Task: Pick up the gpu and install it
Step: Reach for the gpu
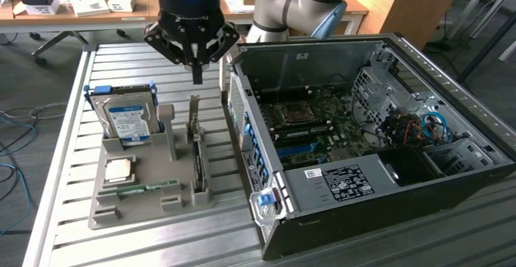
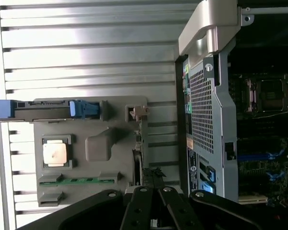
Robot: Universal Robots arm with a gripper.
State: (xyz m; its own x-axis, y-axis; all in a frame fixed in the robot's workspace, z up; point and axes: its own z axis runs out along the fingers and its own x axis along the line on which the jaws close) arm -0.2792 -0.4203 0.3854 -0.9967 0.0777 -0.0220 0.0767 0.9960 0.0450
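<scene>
Overhead, gripper (image 1: 196,73) suspended above the far end of the grey parts tray (image 1: 133,209), fingers pinched together to a single point and clasping nothing — well clear of every part below. Beneath it, gpu (image 1: 197,158) standing on its long edge in a narrow slot of the tray, silver bracket (image 1: 194,111) rising at the end nearest the gripper; untouched, not yet lifted. On-edge seating presumably chosen to leave the upper edge of the card free for a pinch from above, with the slot walls guarding against tipping. Toward the exterior view's left, hard drive (image 1: 125,119) upright in a blue carrier, apparently for the same reason; processor (image 1: 119,170) flat in its own recess and green memory stick (image 1: 149,188) on its long edge between slotted holders, each apart from the card. Toward the exterior view's right, computer case (image 1: 339,225) just beside the tray, laid on its side with the panel off — motherboard (image 1: 310,125) facing upward, probably for straight-down insertion of a card. Slatted metal table (image 1: 129,61) under everything. From the wrist view, closed fingers hanging in line with the thin edge of the card, tray and case side by side.
</scene>
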